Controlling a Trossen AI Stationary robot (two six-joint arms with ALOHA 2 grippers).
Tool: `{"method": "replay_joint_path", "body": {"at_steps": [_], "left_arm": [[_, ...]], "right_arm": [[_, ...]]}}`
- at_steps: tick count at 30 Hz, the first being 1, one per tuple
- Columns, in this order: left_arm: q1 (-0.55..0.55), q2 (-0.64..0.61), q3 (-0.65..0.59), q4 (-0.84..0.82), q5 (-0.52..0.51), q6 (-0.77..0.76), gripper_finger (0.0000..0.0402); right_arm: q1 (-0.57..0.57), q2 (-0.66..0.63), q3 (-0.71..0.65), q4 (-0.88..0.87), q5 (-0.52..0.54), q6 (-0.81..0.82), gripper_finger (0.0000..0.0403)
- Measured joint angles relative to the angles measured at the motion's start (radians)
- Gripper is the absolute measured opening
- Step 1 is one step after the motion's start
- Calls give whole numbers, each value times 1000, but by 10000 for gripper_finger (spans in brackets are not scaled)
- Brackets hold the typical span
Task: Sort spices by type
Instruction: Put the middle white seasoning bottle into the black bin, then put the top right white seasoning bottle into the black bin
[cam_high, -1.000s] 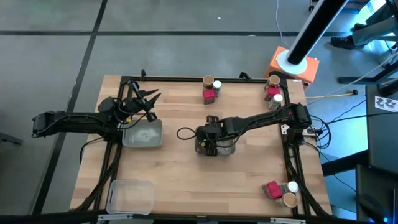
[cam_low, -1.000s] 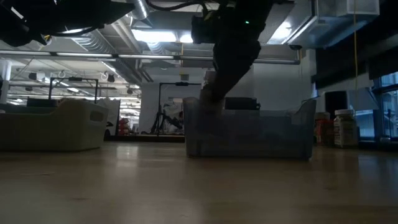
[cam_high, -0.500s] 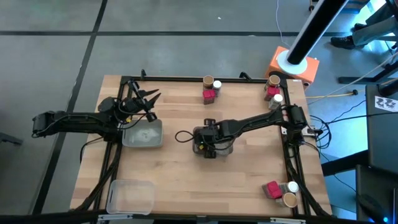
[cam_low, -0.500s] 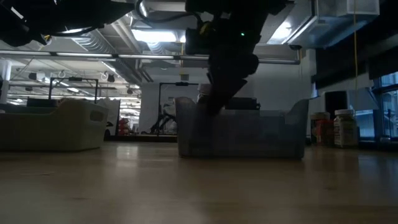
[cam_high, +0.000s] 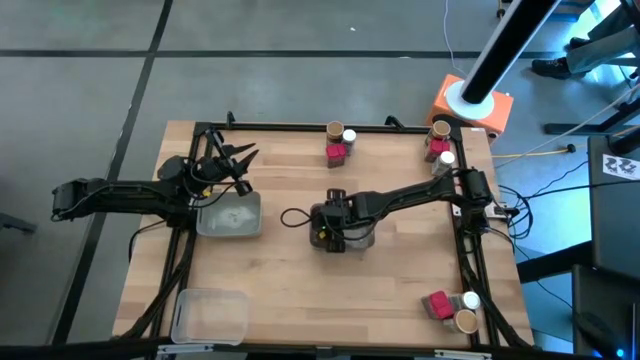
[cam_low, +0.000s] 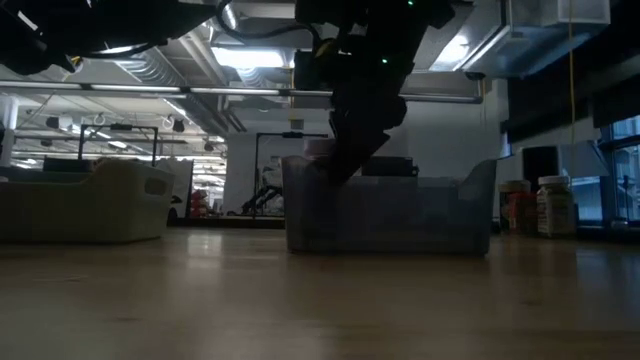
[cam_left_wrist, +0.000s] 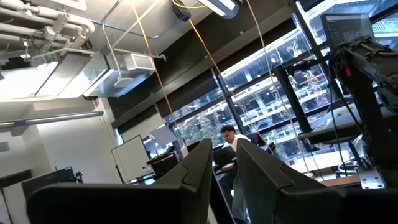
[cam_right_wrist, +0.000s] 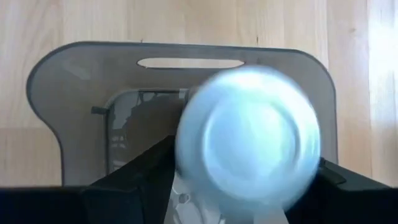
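Observation:
My right gripper (cam_high: 328, 226) reaches from the table's right to the middle and is shut on a round jar with a white lid (cam_right_wrist: 249, 140). It hangs over the left end of a clear tray (cam_high: 358, 238), whose rim (cam_right_wrist: 81, 68) has a handle slot. Three groups of spices stand on the wood. Each has a tan-lidded jar, a white-lidded jar and a red packet: far middle (cam_high: 339, 140), far right (cam_high: 441, 145) and near right (cam_high: 455, 308). My left gripper (cam_high: 238, 158) waits open, raised over the table's left side. My right gripper pinches the white-lidded jar by its sides (cam_right_wrist: 186, 155) between the two fingers (cam_right_wrist: 140, 171), one on each side. The fingers slant down from the table's right. The jar's round white face points at the wrist camera, over the tray's inside. Whether it stands on the tray's floor cannot be told.
A whitish tray (cam_high: 230, 216) sits under the left gripper and another clear tray (cam_high: 208, 315) lies at the near left corner. A black cable loop (cam_high: 295, 215) lies left of the middle tray. An orange block (cam_high: 472, 103) stands beyond the far right corner. Bare wood lies at near centre.
My right gripper has moved a little toward the table's left, still shut on the jar. The clear tray under it has slid the same way along the table. The left arm has kept still.

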Motion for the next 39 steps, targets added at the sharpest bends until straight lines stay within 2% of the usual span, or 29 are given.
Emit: {"method": "replay_joint_path", "body": {"at_steps": [15,21,30,33,39], "left_arm": [[0,0,0,-1,0,0,68],[0,0,0,-1,0,0,68],[0,0,0,-2,0,0,68],[0,0,0,-3,0,0,68],[0,0,0,-3,0,0,68]], "right_arm": [[0,-13,-1,15,-1,5,261],[0,-82,-1,-5,-1,25,261],[0,-228,-1,-197,0,64,261],[1,-286,-1,-254,34,92,261],[1,-403,-1,-396,173,152,261]]}}
